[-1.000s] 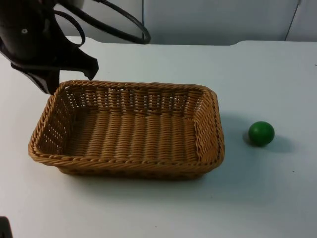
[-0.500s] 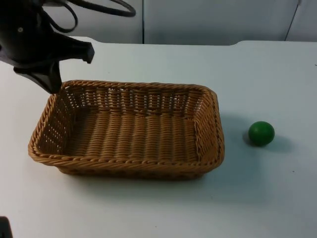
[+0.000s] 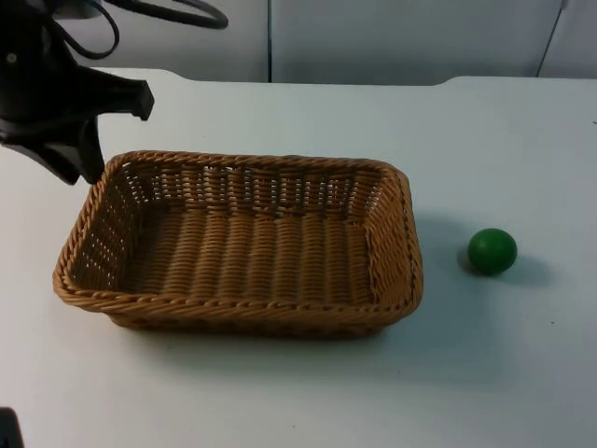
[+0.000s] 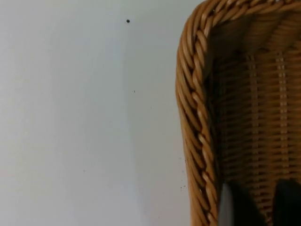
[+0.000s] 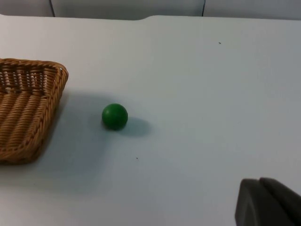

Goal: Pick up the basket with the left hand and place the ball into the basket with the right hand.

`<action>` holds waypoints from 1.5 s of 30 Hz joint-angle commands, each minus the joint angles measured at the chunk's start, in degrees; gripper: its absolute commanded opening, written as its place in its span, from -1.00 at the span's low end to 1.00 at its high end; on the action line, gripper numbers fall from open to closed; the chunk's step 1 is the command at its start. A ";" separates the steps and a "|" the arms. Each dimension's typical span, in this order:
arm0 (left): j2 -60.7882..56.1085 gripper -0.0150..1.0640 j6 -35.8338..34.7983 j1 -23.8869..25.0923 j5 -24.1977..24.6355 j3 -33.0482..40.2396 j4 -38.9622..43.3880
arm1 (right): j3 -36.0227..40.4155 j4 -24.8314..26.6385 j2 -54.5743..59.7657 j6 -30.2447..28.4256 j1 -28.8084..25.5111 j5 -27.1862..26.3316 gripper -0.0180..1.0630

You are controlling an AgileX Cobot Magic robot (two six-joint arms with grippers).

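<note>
A brown wicker basket (image 3: 242, 243) stands on the white table, left of centre. The green ball (image 3: 492, 251) rests on the table to the basket's right, apart from it. My left gripper (image 3: 76, 159) hangs at the basket's far left corner. In the left wrist view its two fingertips (image 4: 237, 207) stand apart just inside the basket's braided rim (image 4: 195, 117), with weave showing between them and nothing held. My right gripper (image 5: 268, 202) waits above the bare table, well to the near right of the ball (image 5: 114, 116) and the basket's end (image 5: 28, 108).
The grey partition wall (image 3: 392, 37) ends the table behind the basket. White table surface (image 3: 522, 373) lies open around the ball and in front of the basket.
My left arm has shifted leftward above the basket's far left corner. Basket and ball have stayed where they were.
</note>
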 commanded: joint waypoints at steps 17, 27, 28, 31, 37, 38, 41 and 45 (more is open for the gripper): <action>8.48 0.31 0.00 0.01 -6.18 -0.43 0.83 | 0.22 0.01 -0.22 0.06 0.08 -0.29 -0.97; 13.36 -0.78 -2.66 0.16 -10.17 -0.43 2.58 | 0.22 0.01 -0.22 0.06 0.08 -0.29 -0.97; 13.36 -0.78 -2.66 0.16 -10.17 -0.43 2.58 | 0.22 0.01 -0.22 0.06 0.08 -0.29 -0.97; 13.12 -0.97 -3.81 0.16 -10.58 -0.43 2.29 | 0.22 0.01 -0.22 0.06 0.08 -0.29 -0.97; 9.96 -0.97 -3.81 0.16 -10.47 -0.43 -0.11 | 0.22 0.01 -0.22 0.06 0.08 -0.29 -0.97; 8.66 -0.97 -3.81 0.16 -10.33 -0.43 -0.11 | 0.22 0.01 -0.22 0.06 0.08 -0.29 -0.97; 5.47 -0.97 -3.81 0.63 -9.12 -0.43 -0.65 | 0.22 0.01 -0.22 0.06 0.08 -0.29 -0.97; 1.22 -0.97 -1.41 1.88 -4.58 -0.43 -2.58 | 0.22 0.01 -0.22 0.06 0.08 -0.29 -0.97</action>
